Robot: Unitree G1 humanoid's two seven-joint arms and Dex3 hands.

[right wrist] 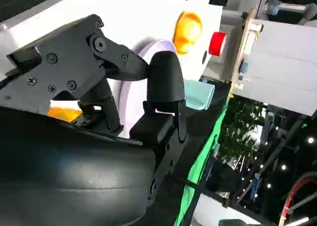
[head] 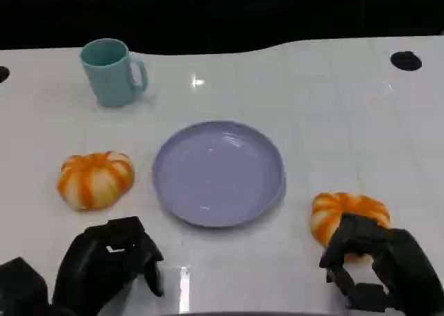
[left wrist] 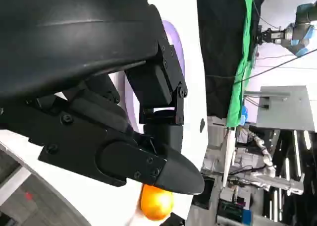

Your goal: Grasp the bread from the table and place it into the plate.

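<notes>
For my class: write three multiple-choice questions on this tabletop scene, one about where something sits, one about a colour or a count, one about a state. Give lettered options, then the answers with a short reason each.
1. Where does the mug stand?
A. At the far left of the table
B. On the plate
C. Beside the right hand

2. How many orange-and-white breads lie on the table?
A. One
B. Two
C. Three

3. What is on the plate?
A. A bread
B. The mug
C. Nothing

Answers:
1. A: in the head view the teal mug is beyond the left bread, apart from the plate.
2. B: the left bread and the right bread flank the plate.
3. C: the lilac plate's surface is bare; the right hand is just at the right bread, the left hand holds nothing.
</notes>
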